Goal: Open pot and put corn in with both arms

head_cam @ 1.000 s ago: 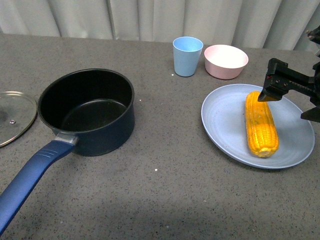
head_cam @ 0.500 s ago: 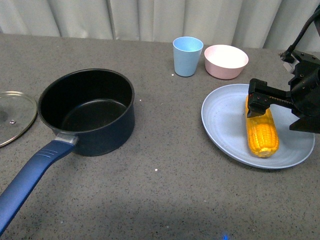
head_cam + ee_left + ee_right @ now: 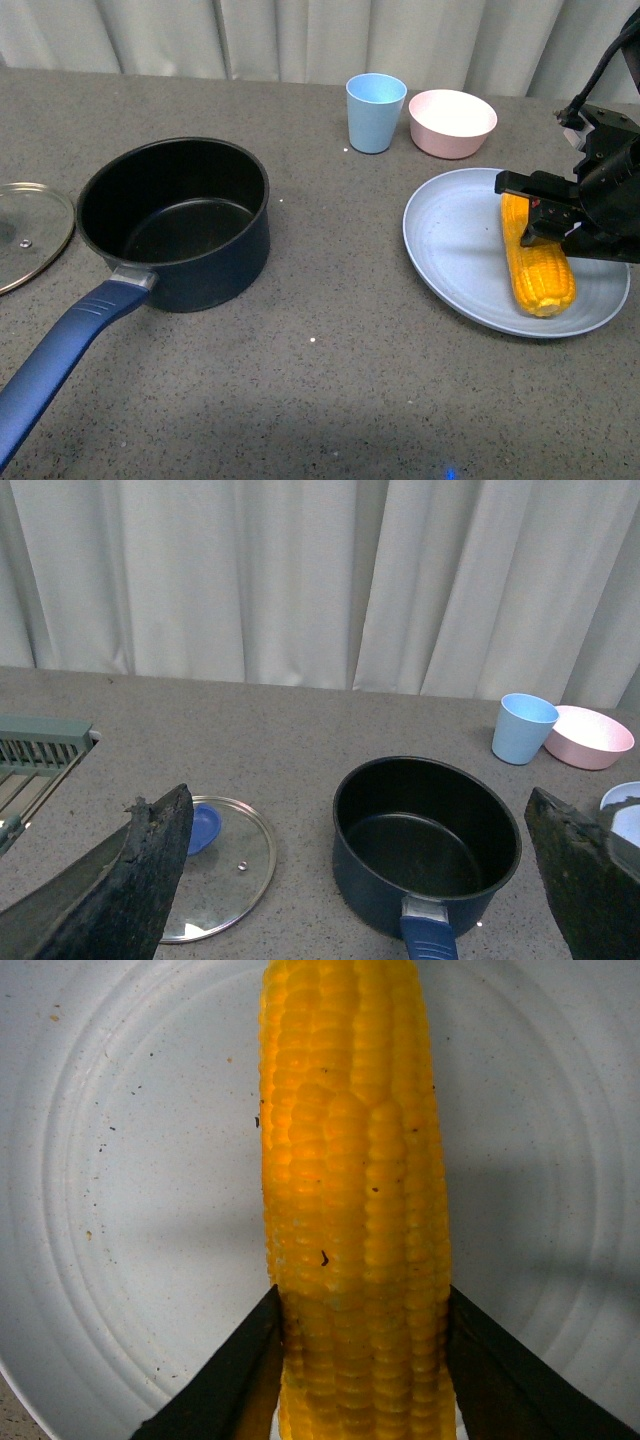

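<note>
The corn (image 3: 538, 262) lies on a light blue plate (image 3: 450, 250) on the right side of the table (image 3: 330, 390). The right gripper (image 3: 534, 212) is at the far end of the corn, one black finger on each side. The front view shows this from far off, and the arm hides part of the cob. The right wrist view is very close: the corn (image 3: 355, 1180) fills the middle, and the two fingers (image 3: 235, 1380) touch its two sides, so the right gripper (image 3: 362, 1355) is closed on it. The plate (image 3: 120, 1160) is right under the cob.

The pot (image 3: 215, 265) stands on the left side of the table, well apart from the plate. It is open and its black inside has nothing in it. Its long blue handle (image 3: 60, 360) points toward the robot. The glass lid (image 3: 30, 232) lies flat on the table just beside the pot, at the left edge of the front view, cut off by the picture.

The left wrist view shows most of the lid (image 3: 235, 880), with a bit of blue (image 3: 203, 828) showing through the glass. It also shows a grey-green rack (image 3: 40, 750) off to one side, which the front view does not show. The left gripper (image 3: 355, 810) shows only here, with its two fingers spread very wide and holding nothing.

Behind the plate stand a light blue cup (image 3: 375, 112) and a pink bowl (image 3: 452, 122), near each other. A pale curtain (image 3: 300, 35) hangs at the back.
</note>
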`<action>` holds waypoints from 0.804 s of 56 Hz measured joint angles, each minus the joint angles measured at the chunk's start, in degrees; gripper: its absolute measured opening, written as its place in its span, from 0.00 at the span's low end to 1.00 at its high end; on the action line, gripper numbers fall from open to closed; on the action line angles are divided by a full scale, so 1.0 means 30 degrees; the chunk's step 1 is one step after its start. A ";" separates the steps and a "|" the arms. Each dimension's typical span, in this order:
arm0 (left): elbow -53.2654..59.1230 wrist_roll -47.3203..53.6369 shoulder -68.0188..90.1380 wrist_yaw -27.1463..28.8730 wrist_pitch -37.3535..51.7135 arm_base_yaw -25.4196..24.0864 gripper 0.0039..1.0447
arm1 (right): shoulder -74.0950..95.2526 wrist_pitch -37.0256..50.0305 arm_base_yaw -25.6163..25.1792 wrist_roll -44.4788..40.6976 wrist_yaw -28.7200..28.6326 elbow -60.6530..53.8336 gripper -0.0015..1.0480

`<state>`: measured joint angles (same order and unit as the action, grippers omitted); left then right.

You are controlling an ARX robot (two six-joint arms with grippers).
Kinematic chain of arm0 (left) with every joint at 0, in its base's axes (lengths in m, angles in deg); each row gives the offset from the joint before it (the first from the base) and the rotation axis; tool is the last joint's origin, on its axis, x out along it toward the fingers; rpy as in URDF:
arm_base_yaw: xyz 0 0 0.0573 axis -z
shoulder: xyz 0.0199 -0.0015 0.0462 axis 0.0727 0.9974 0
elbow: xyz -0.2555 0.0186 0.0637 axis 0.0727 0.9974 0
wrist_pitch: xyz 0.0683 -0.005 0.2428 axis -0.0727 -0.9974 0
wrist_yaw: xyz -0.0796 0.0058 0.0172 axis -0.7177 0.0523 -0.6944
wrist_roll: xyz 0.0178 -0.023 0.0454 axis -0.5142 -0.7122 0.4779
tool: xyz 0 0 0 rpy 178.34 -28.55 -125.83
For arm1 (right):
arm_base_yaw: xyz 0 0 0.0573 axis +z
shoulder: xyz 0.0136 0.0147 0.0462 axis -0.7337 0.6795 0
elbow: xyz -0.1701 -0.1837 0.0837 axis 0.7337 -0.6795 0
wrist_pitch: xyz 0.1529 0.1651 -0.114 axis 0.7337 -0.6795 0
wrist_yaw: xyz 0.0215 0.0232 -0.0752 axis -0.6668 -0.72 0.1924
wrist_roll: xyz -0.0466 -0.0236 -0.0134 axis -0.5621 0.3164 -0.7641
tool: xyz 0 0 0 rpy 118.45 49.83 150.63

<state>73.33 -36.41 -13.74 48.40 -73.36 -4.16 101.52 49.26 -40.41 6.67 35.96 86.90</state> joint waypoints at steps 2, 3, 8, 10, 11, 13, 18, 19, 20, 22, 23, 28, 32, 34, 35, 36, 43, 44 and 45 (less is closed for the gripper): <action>0.0000 0.0000 0.0000 0.0000 0.0000 0.0000 0.94 | 0.0000 0.0000 0.0000 0.0000 -0.0022 0.0000 0.25; 0.0000 0.0000 0.0000 0.0000 0.0000 0.0000 0.94 | 0.0000 0.0000 0.0000 0.0000 -0.0044 0.0000 0.24; 0.0000 0.0000 0.0000 0.0000 0.0000 0.0000 0.94 | -0.0007 0.0073 -0.0007 0.0015 -0.0277 -0.0007 0.18; 0.0000 0.0007 0.0000 0.0000 0.0000 0.0000 0.94 | -0.0044 0.0160 -0.0015 0.0066 -0.0408 -0.0036 0.16; 0.0000 0.0000 0.0000 0.0000 0.0000 0.0000 0.94 | -0.0080 0.0240 -0.0022 0.0138 -0.0554 -0.0073 0.15; 0.0000 0.0000 0.0000 0.0000 0.0000 0.0000 0.94 | -0.0197 0.0415 -0.0058 0.0277 -0.0838 -0.0204 0.13; 0.0000 0.0007 0.0000 0.0000 0.0000 0.0000 0.94 | -0.1435 0.1552 -0.0131 0.1297 -0.2608 -0.1217 0.08; 0.0000 0.0000 0.0000 0.0000 0.0000 0.0000 0.94 | -0.1763 0.1734 -0.0124 0.1479 -0.2951 -0.1413 0.08; 0.0000 0.0007 0.0000 0.0000 0.0000 0.0000 0.94 | -0.2098 0.1916 -0.0124 0.1610 -0.3300 -0.1603 0.07; 0.0000 0.0007 0.0000 0.0000 0.0000 0.0000 0.94 | -0.3009 0.2339 -0.0044 0.1807 -0.4095 -0.2011 0.07; 0.0000 0.0000 0.0000 0.0000 0.0000 0.0000 0.94 | -0.3351 0.2492 0.0022 0.1938 -0.4452 -0.2135 0.07; 0.0000 0.0007 0.0000 0.0000 0.0000 0.0000 0.94 | -0.4721 0.3162 0.0736 0.2550 -0.7257 -0.2288 0.06; 0.0000 0.0000 0.0000 0.0000 0.0000 0.0000 0.94 | -0.4823 0.4051 0.1683 0.3300 -0.9340 -0.2011 0.06; 0.0000 0.0007 0.0000 0.0000 0.0000 0.0000 0.94 | -0.4714 0.4685 0.2186 0.3752 -1.0032 -0.1865 0.06; 0.0000 0.0000 0.0000 0.0000 0.0000 0.0000 0.94 | -0.4634 0.4692 0.2448 0.3803 -1.0120 -0.1661 0.06; 0.0000 0.0000 0.0000 0.0000 0.0000 0.0000 0.94 | -0.4590 0.4663 0.2586 0.3840 -1.0120 -0.1530 0.06; 0.0000 0.0007 0.0000 0.0000 0.0000 0.0000 0.94 | -0.3286 0.4612 0.4575 0.4648 -1.0928 0.0568 0.05; 0.0000 0.0000 0.0000 0.0000 0.0000 0.0000 0.94 | -0.3038 0.4612 0.4809 0.4794 -1.1045 0.0889 0.05; 0.0000 0.0007 0.0000 0.0000 0.0000 0.0000 0.94 | -0.2900 0.4612 0.4925 0.4852 -1.1096 0.1049 0.05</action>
<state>73.33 -36.39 -13.74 48.40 -73.36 -4.16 92.83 63.10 -25.63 21.23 2.67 90.05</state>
